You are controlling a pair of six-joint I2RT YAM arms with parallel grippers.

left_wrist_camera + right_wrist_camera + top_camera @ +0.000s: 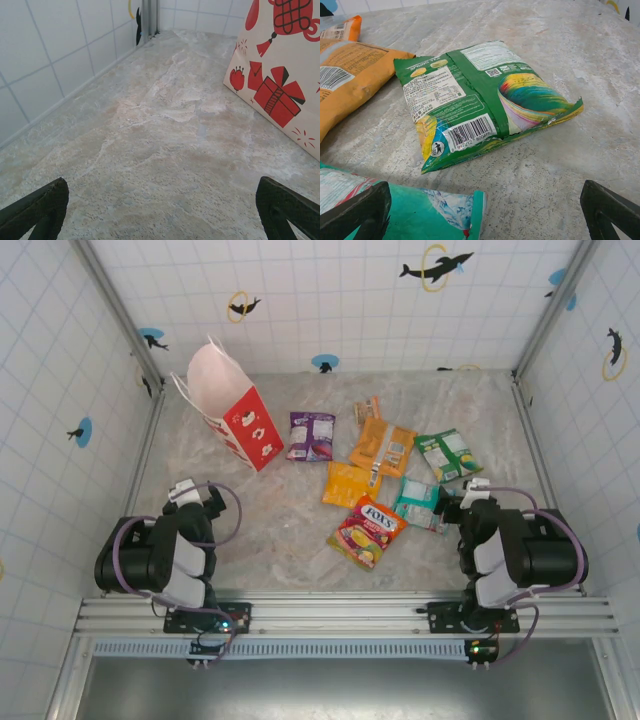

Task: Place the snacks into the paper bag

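1. The right gripper [485, 212], jaws spread wide and empty, hangs just above the teal packet [430, 215], crinkled foil at its lower left.
2. Beyond lies the green packet [480, 100], flat and glossy, its long axis slanting left and away. An orange packet [350, 80] lies further left.
3. The left gripper [160, 205], equally wide and empty, faces the marbled table [150, 140]. The stiff paper bag [280, 75] stands ahead to its right, nearer this arm.

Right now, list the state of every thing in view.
paper bag: upright, mouth open.
purple packet: lying flat.
far orange packet: lying flat.
near orange packet: lying flat.
green packet: flat, barcode side up.
teal packet: lying flat.
FOX'S packet: flat, front up.
thin orange bar: lying flat.
left gripper: open, empty.
right gripper: open, empty.
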